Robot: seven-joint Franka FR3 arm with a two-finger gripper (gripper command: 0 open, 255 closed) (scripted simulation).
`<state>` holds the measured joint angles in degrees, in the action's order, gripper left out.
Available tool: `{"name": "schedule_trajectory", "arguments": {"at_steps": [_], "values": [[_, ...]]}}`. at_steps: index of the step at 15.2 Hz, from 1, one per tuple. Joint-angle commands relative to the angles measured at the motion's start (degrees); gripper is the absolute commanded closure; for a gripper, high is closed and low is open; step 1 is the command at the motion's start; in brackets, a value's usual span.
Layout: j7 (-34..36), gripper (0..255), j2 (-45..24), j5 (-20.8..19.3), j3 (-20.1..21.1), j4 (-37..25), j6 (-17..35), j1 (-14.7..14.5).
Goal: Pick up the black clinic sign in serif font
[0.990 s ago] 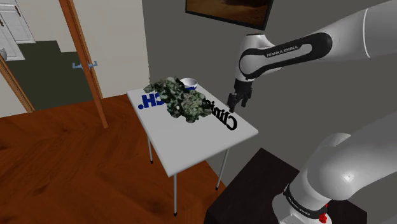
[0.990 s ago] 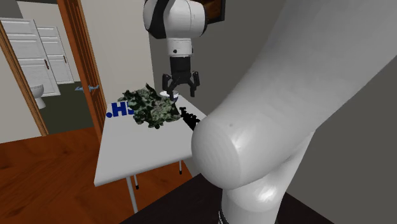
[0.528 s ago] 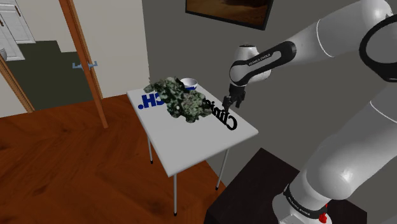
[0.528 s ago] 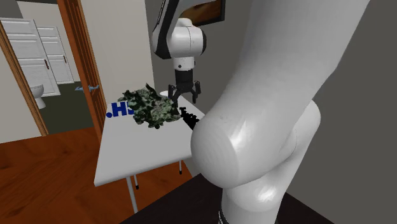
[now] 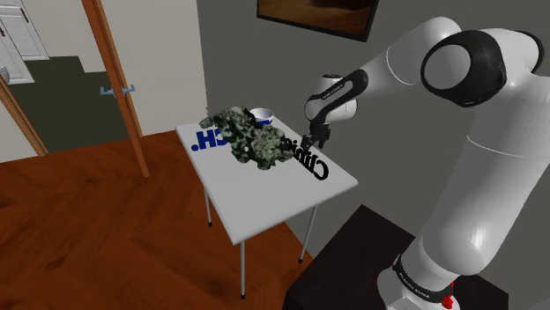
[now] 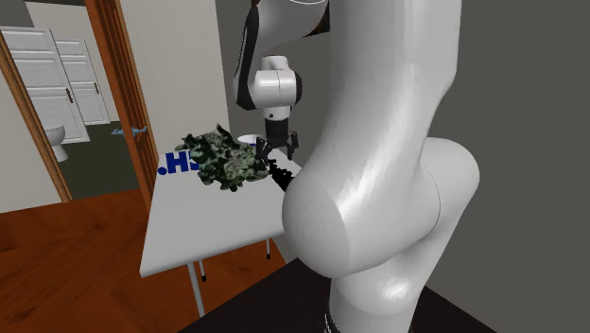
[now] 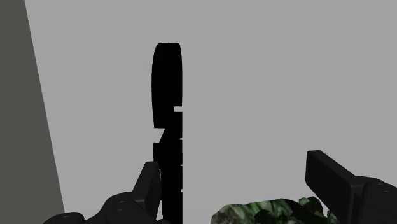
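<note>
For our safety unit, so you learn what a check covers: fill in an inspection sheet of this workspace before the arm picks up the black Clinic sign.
Surface: white table on thin legs.
Job's things: black sign, upright near the table's right edge in the shoulder view.
Clutter: mottled green heap beside the sign; blue letters; white bowl behind the heap.
Gripper: gripper open, fingers astride the sign's end, not shut on it.
Cables: nothing seen.
Surroundings: wood floor, open door, picture on the grey wall.
</note>
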<state>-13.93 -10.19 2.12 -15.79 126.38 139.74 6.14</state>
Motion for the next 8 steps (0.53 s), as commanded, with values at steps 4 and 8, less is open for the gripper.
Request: {"name": "schedule_trajectory", "arguments": {"at_steps": [4,8], "values": [[-3.81,0,-10.8,4.26,0.67,-8.76,3.59,2.86],[-5.83,0,-19.19,6.79,1.81,-17.12,4.95,5.59]]}}
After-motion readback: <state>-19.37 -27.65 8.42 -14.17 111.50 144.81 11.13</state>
